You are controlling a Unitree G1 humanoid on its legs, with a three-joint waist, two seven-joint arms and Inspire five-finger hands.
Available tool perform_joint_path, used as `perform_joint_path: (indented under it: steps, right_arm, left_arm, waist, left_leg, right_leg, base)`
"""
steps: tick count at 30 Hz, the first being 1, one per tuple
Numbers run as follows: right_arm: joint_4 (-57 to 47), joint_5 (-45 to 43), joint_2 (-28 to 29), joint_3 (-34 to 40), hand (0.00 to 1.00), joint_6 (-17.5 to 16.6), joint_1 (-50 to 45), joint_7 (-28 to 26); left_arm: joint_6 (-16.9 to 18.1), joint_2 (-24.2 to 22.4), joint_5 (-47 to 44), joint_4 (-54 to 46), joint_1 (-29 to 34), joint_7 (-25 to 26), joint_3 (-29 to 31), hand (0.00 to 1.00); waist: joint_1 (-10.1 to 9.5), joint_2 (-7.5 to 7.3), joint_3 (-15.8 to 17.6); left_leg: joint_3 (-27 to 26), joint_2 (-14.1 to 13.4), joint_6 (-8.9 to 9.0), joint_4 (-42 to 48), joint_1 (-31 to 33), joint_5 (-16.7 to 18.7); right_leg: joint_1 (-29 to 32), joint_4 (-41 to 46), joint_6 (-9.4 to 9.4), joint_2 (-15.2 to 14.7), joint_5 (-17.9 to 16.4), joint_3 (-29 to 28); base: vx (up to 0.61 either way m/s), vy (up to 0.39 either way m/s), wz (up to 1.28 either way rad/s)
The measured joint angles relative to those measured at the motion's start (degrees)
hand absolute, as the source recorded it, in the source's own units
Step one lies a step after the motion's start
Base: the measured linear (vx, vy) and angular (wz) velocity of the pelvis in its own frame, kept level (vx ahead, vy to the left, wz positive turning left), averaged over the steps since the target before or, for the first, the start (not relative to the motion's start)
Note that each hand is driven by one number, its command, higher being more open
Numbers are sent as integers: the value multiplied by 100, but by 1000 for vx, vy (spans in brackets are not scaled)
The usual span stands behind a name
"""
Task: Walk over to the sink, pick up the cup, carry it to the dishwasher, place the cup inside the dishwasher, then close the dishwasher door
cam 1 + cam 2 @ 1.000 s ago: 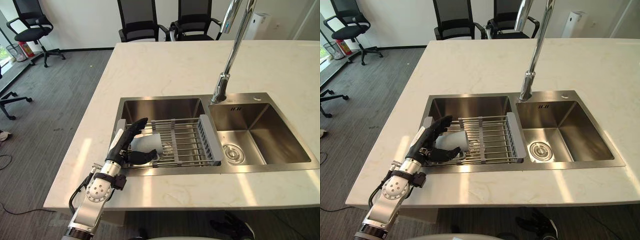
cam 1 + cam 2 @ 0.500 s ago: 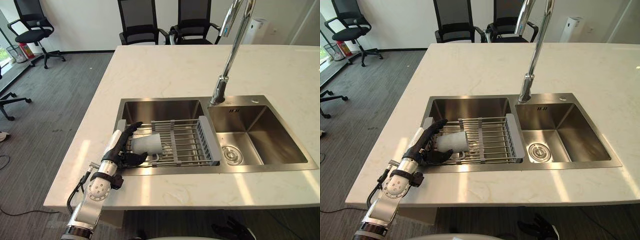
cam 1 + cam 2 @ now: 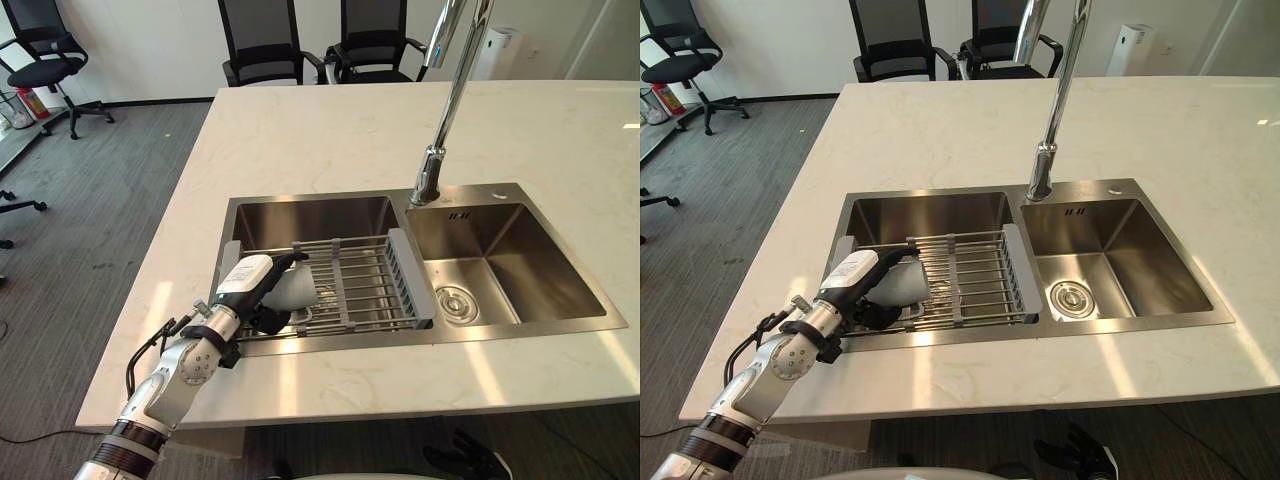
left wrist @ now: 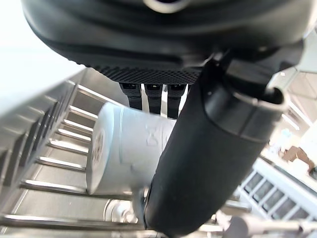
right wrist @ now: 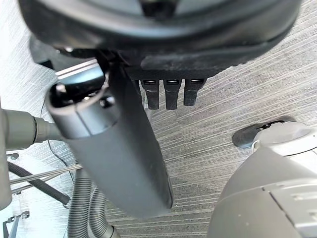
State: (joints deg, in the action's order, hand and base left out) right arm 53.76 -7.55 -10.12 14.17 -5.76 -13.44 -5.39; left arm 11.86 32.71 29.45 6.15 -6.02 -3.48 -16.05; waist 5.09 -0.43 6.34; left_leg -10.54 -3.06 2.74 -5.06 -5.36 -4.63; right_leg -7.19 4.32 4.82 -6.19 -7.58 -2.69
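A white cup (image 3: 299,289) lies on its side on the wire rack (image 3: 366,281) across the left basin of the steel sink (image 3: 306,216). My left hand (image 3: 247,284) reaches over the counter edge and is open around the cup's near end, the white-covered back of the hand on top and dark fingers reaching past it. In the left wrist view the cup (image 4: 121,148) sits between the thumb (image 4: 208,148) and the fingers behind it. My right hand (image 5: 116,148) hangs low over grey carpet with relaxed fingers, holding nothing.
A tall chrome faucet (image 3: 441,130) stands behind the divider between the basins; the right basin (image 3: 510,262) has a drain. The pale marble counter (image 3: 330,130) surrounds the sink. Black office chairs (image 3: 260,40) stand beyond the far edge.
My left hand has turned so the back of the hand lies on top, and its fingers are still open round the cup. The camera has shifted slightly.
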Motion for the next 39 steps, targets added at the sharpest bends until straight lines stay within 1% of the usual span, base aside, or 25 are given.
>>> perform_joint_path:
  steps: [5, 7, 10, 15, 20, 23, 25, 26, 27, 29, 31, 33, 34, 37, 39]
  right_arm:
    - [1, -1, -4, -5, 90, -1, 51, -4]
    - [2, -1, -16, -5, 90, 0, 58, -6]
    - [3, -1, -36, -4, 90, 2, 75, -9]
    - [18, -3, -84, -3, 90, 3, 141, -26]
    - [27, -5, -85, 0, 90, 4, 143, -45]
    - [34, -7, -84, 13, 90, 7, 129, -44]
    - [34, -9, -83, 20, 90, 12, 118, -45]
    - [34, -10, -83, 21, 90, 12, 120, -45]
    - [34, -12, -82, 27, 90, 13, 123, -43]
    - [32, -13, -75, 59, 90, 12, 125, -44]
    - [32, -15, -72, 72, 90, 14, 138, -39]
    - [29, -15, -69, 72, 90, 14, 144, -35]
    - [7, -16, -61, 74, 90, 14, 148, -17]
    - [-34, -17, -12, 97, 90, 14, 123, 32]
    - [-113, -20, 66, 128, 90, 13, 75, 77]
  left_arm:
    - [-5, 3, -45, 184, -377, -177, -81, 30]
    - [-5, 2, -228, 323, -469, -255, -105, 30]
    - [-49, 3, -591, 367, -496, -338, -104, 30]
    - [-100, 4, -807, 373, -496, -397, -105, 30]
    - [-167, -52, -1059, 335, -458, -392, -68, 30]
    - [-173, -369, -1488, 210, -322, -335, 133, 30]
    - [-176, -739, -2195, -133, -36, -166, 389, 30]
    - [-175, -819, -2375, -248, 37, -124, 443, 30]
    - [-166, -1026, -2800, -500, 192, -39, 571, 30]
    - [-153, -1252, -3273, -683, 333, 37, 707, 30]
    - [-129, -1584, -3940, -902, 556, 131, 951, 30]
    - [-127, -1667, -4245, -972, 656, 177, 1048, 30]
    - [-124, -1793, -4564, -1099, 820, 208, 1220, 30]
    - [-105, -1934, -4839, -1307, 1053, 293, 1405, 30]
    - [-103, -2091, -4982, -1713, 1236, 352, 1478, 30]
  waist:
    - [53, 16, 8]
    - [64, 35, 20]
    - [81, 64, 36]
    - [122, 112, 49]
    - [120, 121, 52]
    - [82, 120, 52]
    - [59, 121, 52]
    - [55, 120, 52]
    - [42, 120, 53]
    - [35, 120, 52]
    - [20, 121, 54]
    - [20, 120, 54]
    - [10, 121, 54]
    - [-56, 115, 57]
    - [-119, 100, 65]
  left_leg:
    - [-28, 2, -1, 0, 43, 16]
    - [-39, 1, 1, 1, 43, 22]
    - [-54, 1, 3, 2, 43, 27]
    - [-58, 1, 4, 2, 38, 26]
    - [-59, 2, 1, 2, 32, 23]
    - [-55, 6, -2, 3, 16, 21]
    - [-56, 4, -2, 3, -13, 21]
    - [-56, 3, -2, 3, -21, 21]
    - [-56, 0, -2, 3, -49, 20]
    - [-62, -2, -2, 3, -83, 21]
    - [-109, -14, -2, 1, -120, 20]
    - [-140, -22, -2, -1, -136, 22]
    - [-214, -35, 0, -9, -141, 27]
    - [-409, -72, 35, -22, -141, 75]
    - [-569, -85, 27, 1, -127, 105]
  right_leg:
    - [47, -17, 0, -1, 1, -29]
    - [47, -27, 0, -1, 1, -39]
    - [48, -40, -1, -1, 3, -51]
    - [44, -42, -7, -1, 16, -54]
    - [37, -42, -3, -3, 32, -56]
    - [10, -35, -1, -7, 41, -52]
    - [-19, -32, -2, -6, 41, -52]
    - [-27, -29, -2, -5, 41, -52]
    - [-56, -27, -2, -3, 42, -52]
    - [-84, -18, -3, -3, 41, -58]
    - [-82, -7, -7, 7, 44, -111]
    - [-73, -4, -9, 14, 45, -147]
    - [-35, -1, -12, 24, 56, -212]
    - [75, 5, -6, 62, 99, -412]
    - [167, 8, 13, 79, 136, -571]
  base:
    - [0, 0, -2]
    - [0, 0, -2]
    - [0, 0, -1]
    - [0, 0, 0]
    - [0, 0, 0]
    - [0, 0, 0]
    - [0, 0, 0]
    - [0, 0, 0]
    - [0, 0, 0]
    - [-23, -7, -2]
    - [-68, -15, -9]
    - [-60, -12, -15]
    - [-53, -14, -21]
    - [-35, -13, -36]
    - [2, -15, -36]
